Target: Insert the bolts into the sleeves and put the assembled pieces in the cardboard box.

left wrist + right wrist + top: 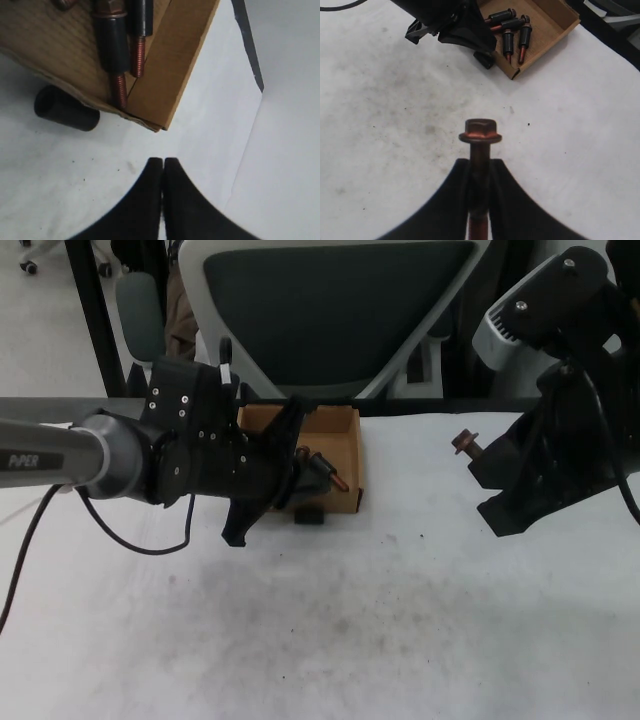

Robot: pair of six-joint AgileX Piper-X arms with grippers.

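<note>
pinched in the right gripper (480, 167), 1 bolt (480, 134) aims its head left toward a loose sleeve (484, 61) lying on its side just beside the near wall of the cardboard box (547, 49). left gripper (163, 162), clenched on nothing, hangs far nearer that sleeve.

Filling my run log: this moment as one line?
left gripper shut, empty, near cardboard box | right gripper shut on bolt | sleeve loose beside box | assembled pieces in box

A grey office chair (340, 300) stands behind the white, dirt-speckled bench (400, 620).
</note>
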